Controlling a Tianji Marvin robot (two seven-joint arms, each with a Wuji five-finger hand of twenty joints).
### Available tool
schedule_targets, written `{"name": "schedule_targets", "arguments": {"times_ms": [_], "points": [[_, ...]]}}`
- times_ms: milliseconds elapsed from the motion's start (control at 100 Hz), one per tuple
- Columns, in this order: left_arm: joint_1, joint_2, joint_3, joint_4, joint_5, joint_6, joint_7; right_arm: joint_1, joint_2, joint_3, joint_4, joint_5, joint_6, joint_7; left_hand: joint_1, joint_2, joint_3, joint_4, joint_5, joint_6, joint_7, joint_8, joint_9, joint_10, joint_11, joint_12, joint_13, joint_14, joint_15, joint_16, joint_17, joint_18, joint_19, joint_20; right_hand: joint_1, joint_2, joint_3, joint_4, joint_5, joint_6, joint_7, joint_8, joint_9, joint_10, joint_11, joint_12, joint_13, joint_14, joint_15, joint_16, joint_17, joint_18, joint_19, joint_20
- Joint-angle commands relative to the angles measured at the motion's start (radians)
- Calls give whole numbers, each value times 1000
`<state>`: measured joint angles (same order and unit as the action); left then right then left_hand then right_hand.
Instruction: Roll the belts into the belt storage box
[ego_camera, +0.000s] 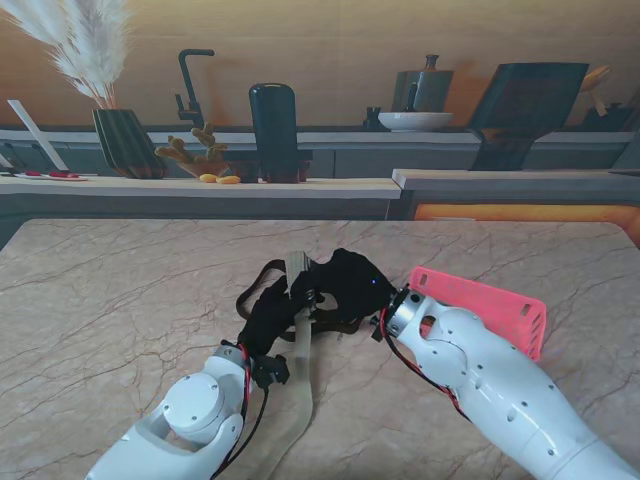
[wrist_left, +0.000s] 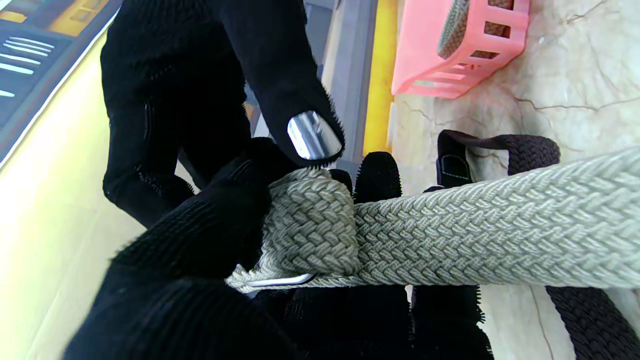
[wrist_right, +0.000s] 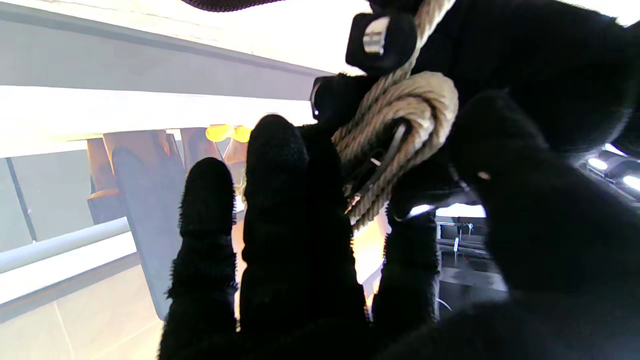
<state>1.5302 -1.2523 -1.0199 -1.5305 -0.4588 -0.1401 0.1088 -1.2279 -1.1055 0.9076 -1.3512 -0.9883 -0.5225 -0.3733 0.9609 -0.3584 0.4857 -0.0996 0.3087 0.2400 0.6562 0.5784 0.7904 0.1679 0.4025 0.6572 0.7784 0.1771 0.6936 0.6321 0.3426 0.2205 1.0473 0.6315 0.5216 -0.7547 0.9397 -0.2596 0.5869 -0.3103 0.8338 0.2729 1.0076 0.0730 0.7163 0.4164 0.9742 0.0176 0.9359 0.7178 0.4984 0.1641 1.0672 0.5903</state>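
The left hand (ego_camera: 268, 320) is gripping the beige woven belt (ego_camera: 301, 385), its gloved fingers (wrist_left: 210, 235) closing on the first tight turns of the roll well above the marble table (ego_camera: 120, 300). The belt's free tail is trailing toward me between the two forearms. To its right, the right hand (ego_camera: 345, 283) is opening beside the same small coil (wrist_right: 400, 125) on the other side, thumb and fingers spread. A dark brown woven belt (wrist_left: 505, 147) is lying loose on the table under and behind both hands. Farther right, the pink belt storage box (ego_camera: 500, 305) is sitting on the table, partly behind the right forearm, with one rolled belt (wrist_left: 457, 25) already showing inside it.

The webbing looks soft, light and springy, so the coil is likely wanting to unwind; holding it by its flat sides near the core seems best. The buckle is barely glimpsed inside the coil, and the box's interior is mostly hidden
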Motion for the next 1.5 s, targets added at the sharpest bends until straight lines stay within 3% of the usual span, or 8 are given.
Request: {"name": "schedule_targets", "arguments": {"times_ms": [0, 80, 380, 760, 1160, 1350, 1400, 1490], "points": [[-6, -13, -3, -40, 4, -6, -1, -33, 15, 12, -17, -18, -12, 5, 150, 36, 15, -7, 10, -204, 93, 38, 119, -137, -27, 59, 57, -64, 74, 49, 24, -30, 50, 32, -31, -20, 41, 33, 121, 106, 65, 107, -44, -15, -17, 9, -38, -11, -23, -11, -23, 15, -19, -6], [-10, -13, 2, -36, 27, -4, 6, -66, 17, 59, -69, -37, -18, -9, 216, 54, -8, -7, 6, -215, 139, 66, 110, -140, -19, 109, 68, -74, 112, 87, 34, -28, 68, 47, -78, 22, 41, 121, 81, 135, -22, 207, -94, -7, -30, 6, -63, -9, -47, -21, -32, 13, -32, -1], [-39, -11, 31, 4, 143, -30, 28, -180, 13, 232, -251, -64, 44, -38, 305, 96, -81, 1, 13, -265, 247, 167, 73, -119, 26, 192, 87, -81, 174, 170, 50, -25, 92, 84, -149, 188, -174, 158, -179, 284, -166, 234, -389, 64, -64, -11, -132, 12, -184, -97, -34, -2, -62, -4], [-66, -2, 62, 47, 269, -89, 36, -158, -5, 227, -245, 283, 240, 277, 330, 111, -108, 6, 25, -273, 320, 243, 64, -107, 36, 200, 85, -68, 178, 185, 42, -12, 93, 93, -127, 190, -280, 175, -173, 358, -284, 239, -464, 118, -81, -8, -134, -15, -144, -64, 8, -41, -73, 14], [-66, 8, 59, 44, 244, -87, -13, -88, -11, 157, -194, 679, 334, 508, 330, 110, -105, 6, 29, -268, 314, 249, 70, -102, 43, 207, 84, -58, 171, 184, 35, -6, 88, 94, 5, 62, -22, 140, -162, 295, -269, 277, -452, 83, -62, 19, -162, -57, -46, 4, 26, -93, -45, 74], [-64, 10, 57, 41, 238, -87, -20, -78, -10, 148, -188, 783, 330, 561, 330, 110, -103, 5, 33, -267, 313, 251, 69, -101, 42, 209, 85, -55, 165, 181, 35, -6, 87, 94, 55, 57, 95, 137, 7, 163, -130, 296, -273, 24, -70, 3, -57, -71, -74, -14, 102, -102, -31, 74], [-64, 10, 56, 41, 237, -87, -23, -76, -10, 146, -188, 807, 338, 573, 330, 109, -103, 5, 33, -267, 312, 252, 70, -100, 41, 209, 85, -56, 164, 181, 35, -6, 87, 94, 124, 43, 67, 32, 57, 105, 1, 160, -189, 12, -86, -1, -1, -73, -83, -14, 140, -105, -11, 66], [-62, 11, 56, 39, 235, -88, -24, -70, -9, 143, -189, 839, 351, 597, 329, 107, -108, 4, 35, -267, 301, 244, 72, -95, 37, 206, 85, -57, 158, 179, 35, -6, 87, 95, 234, 59, 33, 24, 179, 17, 177, 58, 11, -5, -107, 14, 124, -80, -66, 6, 217, -115, 27, 56]]}}
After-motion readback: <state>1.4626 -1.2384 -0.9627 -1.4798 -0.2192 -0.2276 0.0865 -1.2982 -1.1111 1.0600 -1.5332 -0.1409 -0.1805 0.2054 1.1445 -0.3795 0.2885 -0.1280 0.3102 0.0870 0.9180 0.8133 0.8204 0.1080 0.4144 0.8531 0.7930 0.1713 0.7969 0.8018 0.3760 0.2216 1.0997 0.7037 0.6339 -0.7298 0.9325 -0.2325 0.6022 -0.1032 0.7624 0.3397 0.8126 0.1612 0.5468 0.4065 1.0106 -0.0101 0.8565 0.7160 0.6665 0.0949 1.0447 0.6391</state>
